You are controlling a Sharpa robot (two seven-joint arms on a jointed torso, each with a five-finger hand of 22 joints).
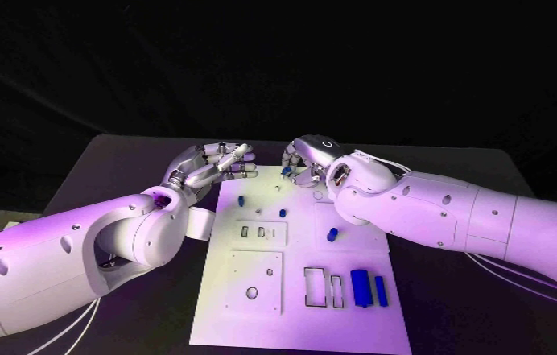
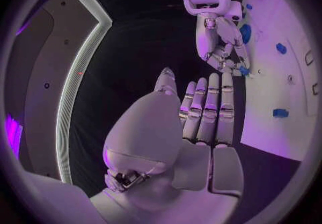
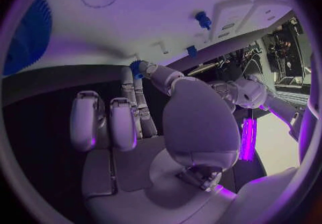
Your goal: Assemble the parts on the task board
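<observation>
Head view: task board (image 1: 249,307) at table centre; left hand (image 1: 212,164) off board's 11 o'clock corner, fingers nearly straight, holding nothing seen; right hand (image 1: 307,160) at board's 12 o'clock edge, fingers bent down; blue parts (image 1: 368,289) lie at 4 o'clock on board.
L wrist: left fingers (image 2: 209,111) straight, pressed side by side, nothing in them.
R wrist: right fingertips pinch small blue part (image 3: 137,68) at board edge.

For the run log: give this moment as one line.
left hand: open, at task board far left corner | right hand: pinching small blue part at far edge | blue blocks: lying on board
</observation>
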